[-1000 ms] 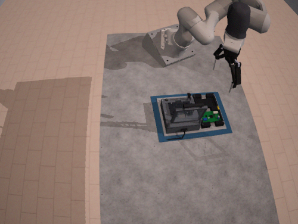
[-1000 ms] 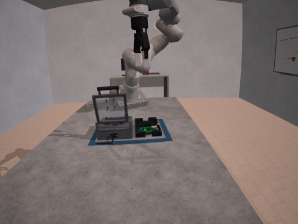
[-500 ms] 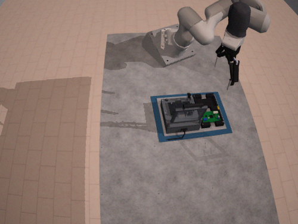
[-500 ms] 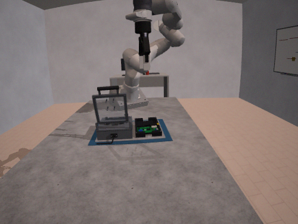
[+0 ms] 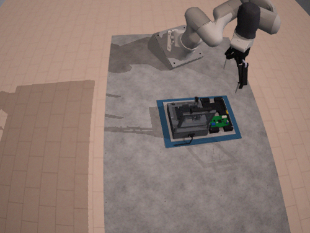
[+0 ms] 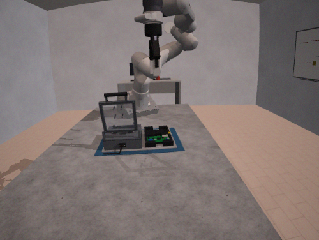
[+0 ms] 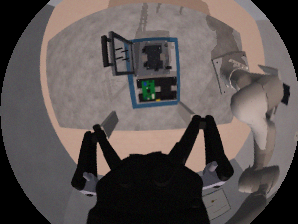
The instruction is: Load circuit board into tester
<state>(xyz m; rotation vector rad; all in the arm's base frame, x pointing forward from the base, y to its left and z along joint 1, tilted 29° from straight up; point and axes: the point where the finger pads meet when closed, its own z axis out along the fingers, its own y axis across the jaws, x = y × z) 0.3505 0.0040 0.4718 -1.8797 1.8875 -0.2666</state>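
A: Status?

B: Gripper hangs high above the worktop, toward the edge where the arm's base is bolted, well apart from the fixtures. Fingers spread wide, nothing between them.

A: Where is the board?

B: Circuit board sits in the black tray, on the blue mat near the middle of the worktop. The tray stands just beside the tester. The board looks to rest flat in the tray, green side up; the exterior view agrees.

A: Lid?

B: Lid stands upright with its handle on top, so the nest is accessible. Pins are too small to make out; the lone black post is small but can be made out.

A: Handling?

B: By judgement: thin, stiff, light. It won't flex, but the components on top are fragile, so no pads on the populated face. Best hold is across two opposite bare edges, fingers straddling the board and away from the white connector. Edges are thin and smooth, so it may slip or pivot if pinched off-centre.

A: Risk?

B: Tray walls crowd the edges, so finger clearance looks tight. Connector direction can't be read at this range.
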